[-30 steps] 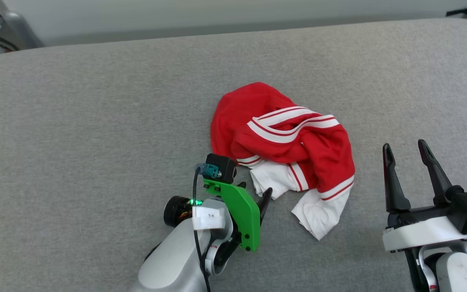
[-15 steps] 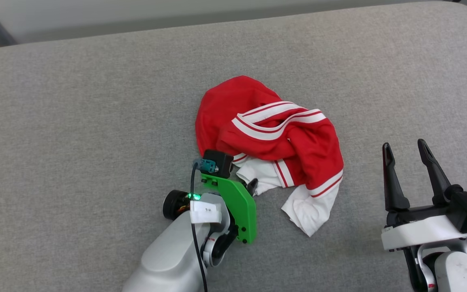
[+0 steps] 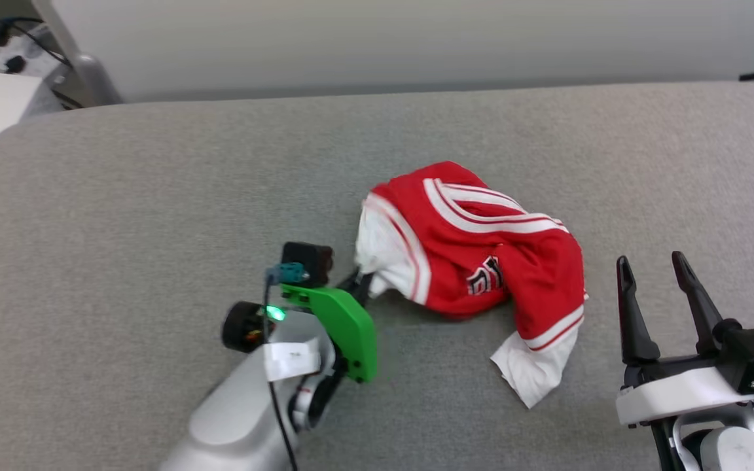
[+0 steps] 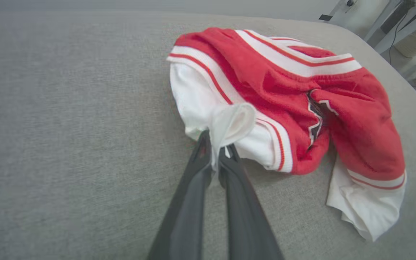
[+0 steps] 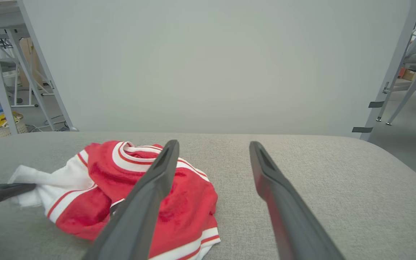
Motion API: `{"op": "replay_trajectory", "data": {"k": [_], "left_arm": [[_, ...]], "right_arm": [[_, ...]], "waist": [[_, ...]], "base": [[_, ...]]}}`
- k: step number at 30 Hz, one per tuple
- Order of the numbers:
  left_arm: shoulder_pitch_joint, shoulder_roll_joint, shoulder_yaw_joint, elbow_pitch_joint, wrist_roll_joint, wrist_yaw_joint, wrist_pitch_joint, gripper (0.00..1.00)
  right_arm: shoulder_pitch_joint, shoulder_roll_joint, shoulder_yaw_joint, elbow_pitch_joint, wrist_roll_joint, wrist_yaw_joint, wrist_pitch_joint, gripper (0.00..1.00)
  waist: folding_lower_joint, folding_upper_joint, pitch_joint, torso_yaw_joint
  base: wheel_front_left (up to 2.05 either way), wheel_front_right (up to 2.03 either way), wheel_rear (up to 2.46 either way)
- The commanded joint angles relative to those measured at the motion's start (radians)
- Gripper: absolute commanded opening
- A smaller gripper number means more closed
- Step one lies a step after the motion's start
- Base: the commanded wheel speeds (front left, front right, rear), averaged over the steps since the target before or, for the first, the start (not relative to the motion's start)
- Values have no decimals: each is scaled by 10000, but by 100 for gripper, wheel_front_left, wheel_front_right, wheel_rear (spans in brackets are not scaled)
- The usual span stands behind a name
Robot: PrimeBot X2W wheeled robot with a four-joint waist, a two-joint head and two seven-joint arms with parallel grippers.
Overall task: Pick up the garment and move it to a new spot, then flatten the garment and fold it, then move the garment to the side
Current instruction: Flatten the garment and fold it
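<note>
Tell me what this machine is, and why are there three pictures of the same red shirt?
It is a robot with two arms, and each arm ends in a claw with two long dark fingers. One picture comes from a camera on its head, looking down. The other two come from cameras on its wrists, looking along the fingers. A crumpled red and white shirt lies on a grey surface. The left claw is shut, pinching a white bit of the shirt. The right claw is open and holds nothing, off to the side.
</note>
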Motion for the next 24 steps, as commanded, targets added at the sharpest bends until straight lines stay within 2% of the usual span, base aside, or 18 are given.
{"op": "replay_trajectory", "data": {"k": [1,8,13,17,21,22,24], "left_arm": [[-61,372,118,-269,205,145,-86,0],[18,2084,728,-1939,749,870,-379,0],[883,3168,1294,-2615,679,1191,-712,0],[1827,3524,1440,-2477,344,1106,-841,0],[2553,3491,1404,-1781,-104,881,-734,0],[2641,3462,1420,-1580,-197,866,-705,13],[2728,3392,1439,-1143,-324,849,-679,100]], "right_arm": [[115,6,33,45,46,-9,-94,100],[209,16,-22,52,180,-9,-94,100],[230,18,0,65,263,-9,-94,100],[219,18,-116,95,218,-9,-94,100],[165,19,-167,109,154,-9,-94,100],[154,19,-183,112,130,-9,-94,100],[132,19,-209,126,79,-9,-94,100]], "waist": [[-1,0,-660,647],[-1,0,-838,1031],[-1,0,-745,1118],[-1,0,-608,1158],[-1,0,-504,1163],[-1,0,-487,1173],[-1,0,-462,1195]], "base": [[0,0,0],[0,0,0],[0,0,0],[0,0,0],[0,0,0],[0,0,0],[0,0,0]]}}
